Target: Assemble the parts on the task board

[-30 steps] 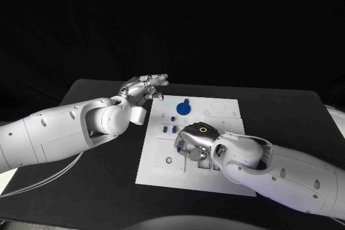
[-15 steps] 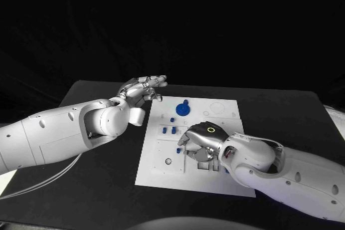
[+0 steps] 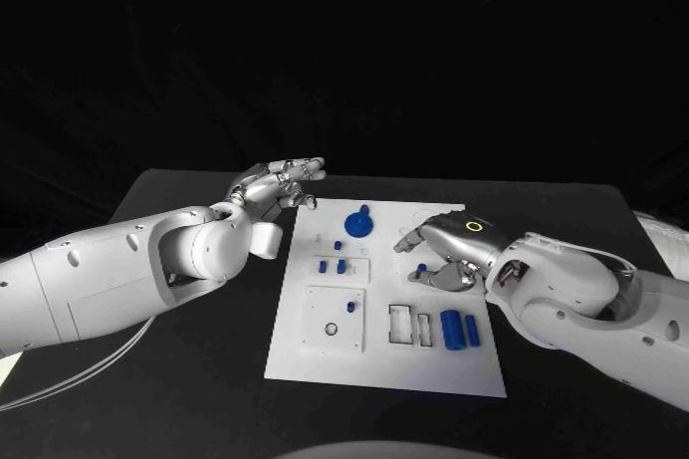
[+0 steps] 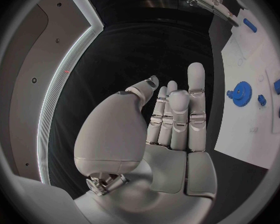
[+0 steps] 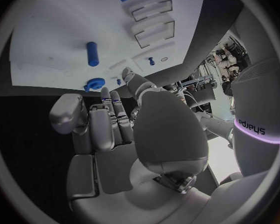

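Observation:
The white task board (image 3: 324, 354) lies in the middle of the table. A blue gear (image 3: 359, 220) (image 4: 242, 92) stands near its far edge, with small blue pegs (image 3: 334, 266) below it. Two blue cylinders (image 3: 460, 330) lie at the near right beside two rectangular slots (image 3: 412, 324). My right hand (image 3: 445, 250) hovers over the board's right side, fingers bent down and holding nothing; a blue peg (image 3: 424, 270) (image 5: 92, 53) lies on the board just past its fingertips. My left hand (image 3: 273, 185) (image 4: 171, 119) floats open off the board's far-left corner.
The black table (image 3: 172, 389) runs out on all sides of the board. A small dark ring (image 3: 334, 329) and a tiny blue piece (image 3: 350, 307) sit on the board's near-left panel. My left forearm (image 3: 115, 280) crosses the table's left side.
My right hand has drawn away from the near middle of the board toward its right side, uncovering the slots and the two blue cylinders. The left hand has barely moved.

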You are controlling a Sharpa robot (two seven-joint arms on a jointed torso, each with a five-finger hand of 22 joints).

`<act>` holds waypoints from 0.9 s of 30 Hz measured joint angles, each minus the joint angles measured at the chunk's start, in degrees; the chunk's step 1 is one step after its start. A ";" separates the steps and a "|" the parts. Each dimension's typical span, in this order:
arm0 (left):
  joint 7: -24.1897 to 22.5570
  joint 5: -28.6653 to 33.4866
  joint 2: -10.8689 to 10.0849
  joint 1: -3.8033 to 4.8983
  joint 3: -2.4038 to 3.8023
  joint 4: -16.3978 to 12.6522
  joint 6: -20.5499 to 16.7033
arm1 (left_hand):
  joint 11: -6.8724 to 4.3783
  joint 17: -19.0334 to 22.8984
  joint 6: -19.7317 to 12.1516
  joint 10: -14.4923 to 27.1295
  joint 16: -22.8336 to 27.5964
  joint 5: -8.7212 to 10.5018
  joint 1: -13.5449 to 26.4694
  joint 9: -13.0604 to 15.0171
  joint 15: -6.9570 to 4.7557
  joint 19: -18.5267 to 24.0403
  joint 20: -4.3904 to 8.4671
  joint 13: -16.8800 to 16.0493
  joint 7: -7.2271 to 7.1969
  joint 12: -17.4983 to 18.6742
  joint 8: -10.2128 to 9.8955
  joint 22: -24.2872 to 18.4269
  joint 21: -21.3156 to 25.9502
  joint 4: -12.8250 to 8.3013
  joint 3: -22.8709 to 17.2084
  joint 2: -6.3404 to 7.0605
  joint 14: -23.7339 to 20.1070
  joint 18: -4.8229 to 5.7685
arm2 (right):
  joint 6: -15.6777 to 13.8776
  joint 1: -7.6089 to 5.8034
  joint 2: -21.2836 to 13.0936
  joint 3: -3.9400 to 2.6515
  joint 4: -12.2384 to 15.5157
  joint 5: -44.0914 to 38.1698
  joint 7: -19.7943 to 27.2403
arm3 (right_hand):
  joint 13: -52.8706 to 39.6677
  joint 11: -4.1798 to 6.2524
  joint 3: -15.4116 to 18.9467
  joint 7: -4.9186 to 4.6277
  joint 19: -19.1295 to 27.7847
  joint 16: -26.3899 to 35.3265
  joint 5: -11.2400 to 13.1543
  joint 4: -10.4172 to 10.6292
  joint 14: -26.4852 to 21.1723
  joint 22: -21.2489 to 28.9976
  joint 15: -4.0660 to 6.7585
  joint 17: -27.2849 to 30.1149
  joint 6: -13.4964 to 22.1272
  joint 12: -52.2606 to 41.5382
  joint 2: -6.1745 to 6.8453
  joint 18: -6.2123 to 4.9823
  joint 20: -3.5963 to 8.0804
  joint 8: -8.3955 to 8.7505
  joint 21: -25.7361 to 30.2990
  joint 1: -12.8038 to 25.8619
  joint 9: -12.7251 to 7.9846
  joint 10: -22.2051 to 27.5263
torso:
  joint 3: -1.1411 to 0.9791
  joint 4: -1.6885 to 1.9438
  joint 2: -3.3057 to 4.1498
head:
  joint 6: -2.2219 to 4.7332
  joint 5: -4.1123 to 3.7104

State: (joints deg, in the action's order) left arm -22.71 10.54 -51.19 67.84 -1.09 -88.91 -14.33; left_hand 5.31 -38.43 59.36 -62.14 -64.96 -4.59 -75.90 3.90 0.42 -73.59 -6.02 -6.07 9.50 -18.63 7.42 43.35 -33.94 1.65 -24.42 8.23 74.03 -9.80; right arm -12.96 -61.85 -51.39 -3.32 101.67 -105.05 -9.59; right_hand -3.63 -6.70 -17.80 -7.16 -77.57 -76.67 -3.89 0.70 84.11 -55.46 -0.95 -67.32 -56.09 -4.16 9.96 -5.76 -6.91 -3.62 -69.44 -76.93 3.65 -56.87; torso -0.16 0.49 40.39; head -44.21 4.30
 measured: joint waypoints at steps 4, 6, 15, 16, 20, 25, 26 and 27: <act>0.01 0.00 0.01 0.00 -0.01 0.00 0.02 | 0.00 0.00 0.00 0.00 0.00 0.00 0.00 0.00 0.00 0.00 0.00 0.00 0.00 0.00 0.00 0.00 0.00 0.00 0.00 0.00 0.00 0.00 | 0.92 -0.44 -1.40 0.00 -0.29 0.41 -0.56 | -0.06 -0.05 2.29 0.01 -0.19 0.00 0.00 0.93 -0.19 -0.11 -0.19 0.08 0.01 -0.80 -0.63 0.00 -0.19 0.00 0.00 -1.06 0.06 0.05 | 0.00 -0.03 -0.02 | 0.14 -0.16; 0.02 0.00 0.01 0.00 -0.02 0.00 0.04 | 0.00 0.00 0.00 0.00 0.00 0.00 0.00 0.00 0.00 0.00 0.00 0.00 0.00 0.00 0.00 0.00 0.00 0.00 0.00 0.00 0.00 0.00 | 1.55 -0.57 -1.89 0.00 -0.53 0.49 -0.82 | -0.10 0.37 2.81 0.01 -0.19 0.00 0.00 1.13 -0.19 -0.15 -0.19 0.08 0.00 -1.12 -1.05 0.00 -0.19 0.00 0.00 -1.48 0.06 -0.37 | 0.00 -0.04 -0.01 | 0.18 -0.19; 0.05 0.00 0.18 0.00 -0.03 0.07 0.10 | 0.00 0.00 0.00 0.00 0.00 0.00 0.00 0.01 0.00 0.00 0.00 0.01 0.00 0.00 0.00 0.01 0.00 0.00 0.00 0.00 0.00 0.01 | 3.85 -0.64 -1.76 0.04 -1.55 0.56 -1.23 | -0.09 0.68 3.65 0.44 -0.19 0.00 0.00 1.67 -0.19 0.22 -0.19 0.32 -0.43 -1.80 -1.45 0.00 -0.19 0.00 0.00 -1.88 0.12 -1.71 | -0.02 -0.09 -0.01 | 0.50 -0.52; 0.05 0.00 0.21 0.00 -0.03 0.07 0.11 | 0.00 0.00 0.00 0.00 0.00 0.00 0.00 0.01 0.00 0.00 0.00 0.01 0.00 0.00 0.00 0.01 0.00 0.00 0.00 0.00 0.00 0.01 | 4.04 -0.64 -1.56 0.06 -1.73 0.56 -1.24 | -0.09 0.78 3.65 0.44 -0.19 0.00 0.00 1.67 -0.19 0.22 -0.18 0.33 -0.43 -2.13 -1.69 0.00 -0.19 0.00 0.00 -2.12 0.12 -1.89 | -0.02 -0.07 -0.01 | 0.54 -0.57; 0.07 0.00 0.29 0.00 -0.03 0.12 0.14 | 0.00 0.00 0.00 0.00 0.00 0.00 0.00 0.01 0.00 0.00 0.00 0.01 0.00 0.00 0.00 0.01 0.00 0.00 0.00 0.00 0.00 0.00 | 4.70 -0.62 -0.30 0.16 -2.69 0.56 -1.24 | -0.09 0.95 3.64 0.58 -0.42 0.00 0.00 1.68 -0.19 0.22 -0.18 0.40 -0.82 -2.80 -2.57 0.00 0.04 0.00 0.00 -3.00 0.12 -3.04 | -0.02 0.00 0.00 | 0.63 -0.63; 0.10 0.00 0.42 -0.01 -0.04 0.16 0.18 | 0.00 -0.01 0.00 0.00 0.00 0.00 0.00 0.01 0.00 0.00 0.00 0.01 0.00 0.00 0.00 0.01 0.00 0.00 0.00 0.00 0.00 0.01 | 5.25 -0.49 0.76 0.30 -3.96 0.61 -1.22 | -0.09 1.28 3.09 0.49 -0.62 0.00 0.23 2.23 -0.14 0.13 -0.14 0.40 -0.92 -3.17 -2.82 0.00 0.24 0.00 0.00 -3.20 0.12 -3.95 | -0.01 0.11 0.04 | 0.64 -0.55; 0.10 0.00 0.43 -0.01 -0.04 0.16 0.19 | 0.00 -0.01 0.00 0.00 0.00 0.00 0.00 0.01 0.00 0.00 0.00 0.01 0.00 0.00 0.00 0.01 0.00 0.00 0.00 0.00 0.00 0.00 | 5.35 -0.46 0.91 0.31 -4.15 0.63 -1.20 | -0.09 1.40 2.92 0.49 -0.62 0.00 0.23 2.40 0.03 0.07 0.04 0.40 -0.92 -3.26 -3.05 0.00 0.24 0.00 0.00 -2.97 0.11 -4.37 | 0.00 0.13 0.05 | 0.60 -0.54; 0.11 0.00 0.43 -0.01 -0.04 0.16 0.20 | 0.00 -0.01 0.00 0.00 0.00 0.00 0.00 0.01 0.00 0.00 0.00 0.01 0.00 0.00 0.00 0.01 0.00 0.00 0.00 0.00 0.00 0.01 | 5.45 -0.45 1.02 0.33 -4.30 0.65 -1.19 | -0.08 1.52 2.75 0.27 -0.83 0.00 0.23 2.57 -0.11 0.00 0.18 0.40 -1.14 -3.43 -3.32 0.00 0.46 0.00 0.00 -3.09 0.11 -4.97 | 0.00 0.14 0.06 | 0.57 -0.51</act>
State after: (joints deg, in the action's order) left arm -22.60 10.55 -50.75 67.83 -1.12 -88.75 -14.13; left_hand 5.31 -38.44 59.36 -62.15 -64.96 -4.59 -75.90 3.91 0.42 -73.59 -6.02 -6.06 9.50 -18.63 7.42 43.36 -33.94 1.65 -24.42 8.23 74.03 -9.80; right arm -7.50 -62.29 -50.37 -2.98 97.37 -104.40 -10.77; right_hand -3.71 -5.18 -15.05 -6.88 -78.40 -76.67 -3.66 3.27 84.00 -55.46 -0.77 -66.92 -57.23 -7.59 6.63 -5.75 -6.45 -3.63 -69.44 -80.02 3.76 -61.84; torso -0.16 0.63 40.45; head -43.64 3.79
